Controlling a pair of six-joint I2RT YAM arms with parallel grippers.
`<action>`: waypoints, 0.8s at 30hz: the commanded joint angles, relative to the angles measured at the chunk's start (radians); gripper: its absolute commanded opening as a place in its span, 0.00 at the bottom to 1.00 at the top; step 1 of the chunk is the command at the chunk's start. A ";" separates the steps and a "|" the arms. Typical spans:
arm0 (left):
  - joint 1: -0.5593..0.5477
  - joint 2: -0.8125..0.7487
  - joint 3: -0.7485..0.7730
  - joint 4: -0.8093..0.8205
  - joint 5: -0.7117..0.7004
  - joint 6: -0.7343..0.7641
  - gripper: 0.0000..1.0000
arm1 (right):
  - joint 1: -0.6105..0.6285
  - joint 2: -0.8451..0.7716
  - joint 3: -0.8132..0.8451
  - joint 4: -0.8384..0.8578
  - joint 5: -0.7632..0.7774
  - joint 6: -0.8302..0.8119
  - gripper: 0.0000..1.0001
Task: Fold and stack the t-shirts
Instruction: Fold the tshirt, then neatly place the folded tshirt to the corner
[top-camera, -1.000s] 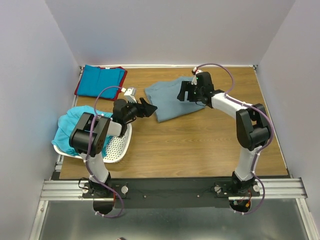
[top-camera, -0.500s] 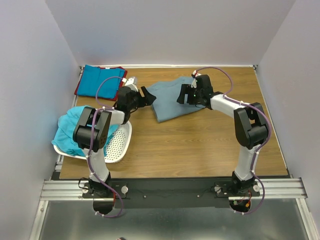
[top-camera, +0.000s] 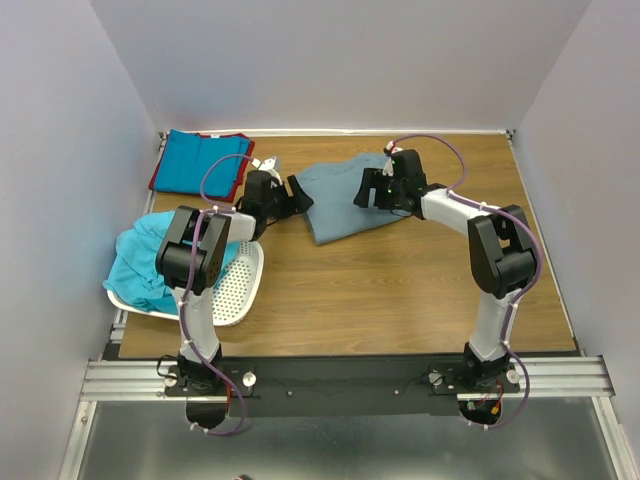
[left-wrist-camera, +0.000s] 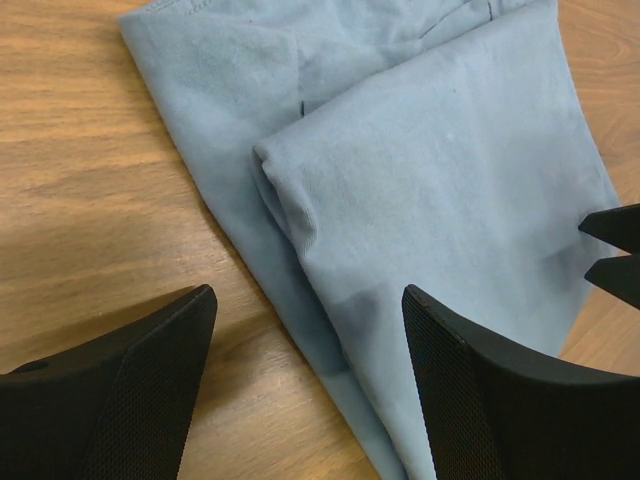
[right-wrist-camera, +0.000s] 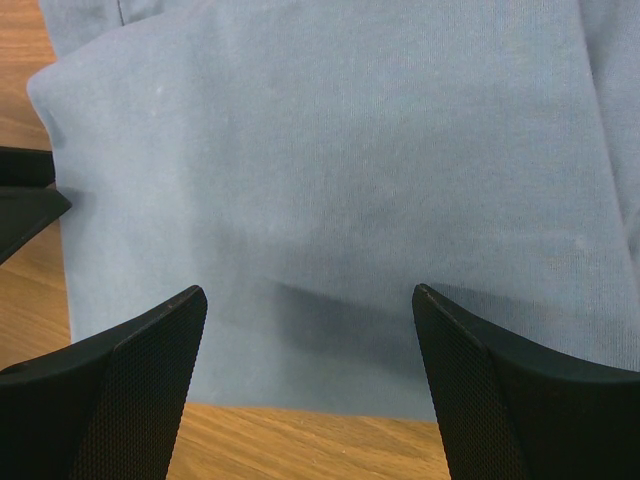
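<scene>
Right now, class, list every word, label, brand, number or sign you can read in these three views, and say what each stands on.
No text can be read in any view.
The grey-blue t-shirt is plain cloth, with no print or tag showing.
The blue t-shirt, the turquoise t-shirt and the white basket show no lettering.
</scene>
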 joint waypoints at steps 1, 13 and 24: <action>-0.005 0.037 0.001 0.000 0.019 -0.008 0.83 | 0.007 -0.002 -0.021 0.011 0.009 0.010 0.90; -0.035 0.062 0.044 -0.043 0.032 -0.007 0.83 | 0.007 -0.008 -0.020 0.011 0.009 0.022 0.90; -0.073 0.062 0.041 -0.058 0.041 -0.028 0.83 | 0.007 -0.019 -0.026 0.013 -0.002 0.031 0.90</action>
